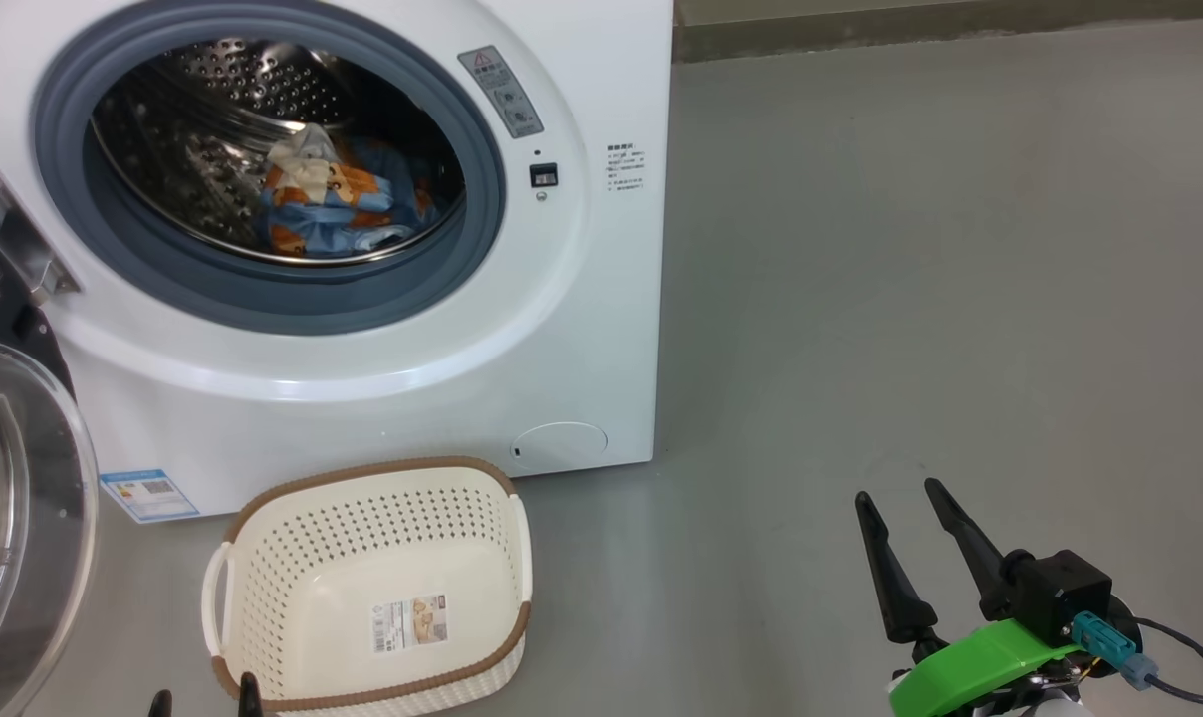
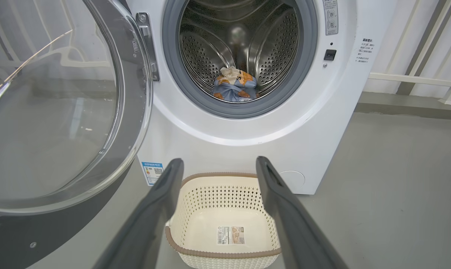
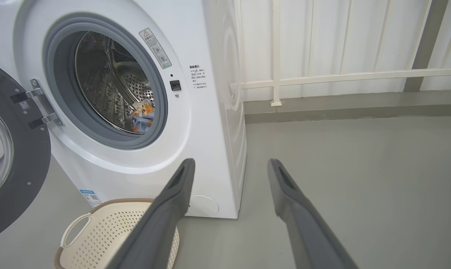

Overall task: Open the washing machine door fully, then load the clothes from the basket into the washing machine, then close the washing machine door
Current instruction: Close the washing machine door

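Door: the washing machine door [image 3: 20,175] stood swung wide to the left of the opening on its metal hinge [image 2: 148,45], glass bowl [image 2: 53,112] facing the room.
Clothes: the clothes [image 1: 338,199], blue bear-print with a cream piece on top, lay bunched inside the drum [image 1: 193,110] of the washing machine [image 1: 562,329].
Basket: the basket [image 1: 362,476] sat on the floor [image 1: 910,249] just before the machine, with just its paper label [image 1: 409,622] inside.
Left claw: the left gripper [image 2: 220,163] was spread wide and held nothing, poised above the basket, beside the door.
Right claw: the right gripper [image 1: 898,493] was likewise released and empty, well off to the right over bare floor.
Stage: loading looked done; closing remained.
Risk, fabric: the bundle seemed to lie near the drum's front lip, though the angle left that unsure; a stray fold on the grey gasket [image 1: 293,299] would get pinched.
Risk, push: fingers could skid off the bulging glass; the black ring [image 2: 61,228] looked the surer place to push.
Risk, latch: too soft a swing could leave the door ajar.
Risk, basket: a low arm sweep could knock it.
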You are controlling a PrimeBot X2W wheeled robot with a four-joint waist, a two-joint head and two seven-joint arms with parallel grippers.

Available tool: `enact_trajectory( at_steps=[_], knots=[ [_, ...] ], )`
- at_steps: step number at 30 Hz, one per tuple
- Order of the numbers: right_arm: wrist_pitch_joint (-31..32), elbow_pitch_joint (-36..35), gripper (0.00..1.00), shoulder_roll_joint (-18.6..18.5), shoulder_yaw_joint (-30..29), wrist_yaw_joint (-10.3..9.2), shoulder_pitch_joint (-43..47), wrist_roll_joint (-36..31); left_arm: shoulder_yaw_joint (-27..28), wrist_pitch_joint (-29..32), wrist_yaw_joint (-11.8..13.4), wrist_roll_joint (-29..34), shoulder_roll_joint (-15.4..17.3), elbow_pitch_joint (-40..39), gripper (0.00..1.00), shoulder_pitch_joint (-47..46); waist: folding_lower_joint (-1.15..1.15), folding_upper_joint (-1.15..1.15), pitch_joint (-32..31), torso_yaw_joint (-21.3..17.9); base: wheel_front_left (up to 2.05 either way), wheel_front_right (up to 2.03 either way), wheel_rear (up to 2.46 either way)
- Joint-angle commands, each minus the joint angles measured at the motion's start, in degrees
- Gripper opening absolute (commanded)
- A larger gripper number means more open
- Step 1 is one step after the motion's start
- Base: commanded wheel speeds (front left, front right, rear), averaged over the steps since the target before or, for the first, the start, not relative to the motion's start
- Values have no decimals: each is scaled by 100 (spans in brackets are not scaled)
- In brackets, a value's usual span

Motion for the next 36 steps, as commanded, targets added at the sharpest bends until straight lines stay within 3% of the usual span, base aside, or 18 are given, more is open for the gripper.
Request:
enact_trajectory(
  at_steps=[1,11,36],
  knots=[
    [-27,-123,100,7,111,9,-50,21,159,-47,41,22,61,-99,100,-241,0,0,-8,25,0,0,0],
    [-27,-129,100,7,96,9,24,27,153,-47,-19,-68,61,-84,100,-199,0,0,-90,297,0,0,0],
    [-27,-118,100,7,203,9,134,75,276,-47,65,-200,61,13,100,-31,0,0,-213,1490,0,0,0]
  ],
)
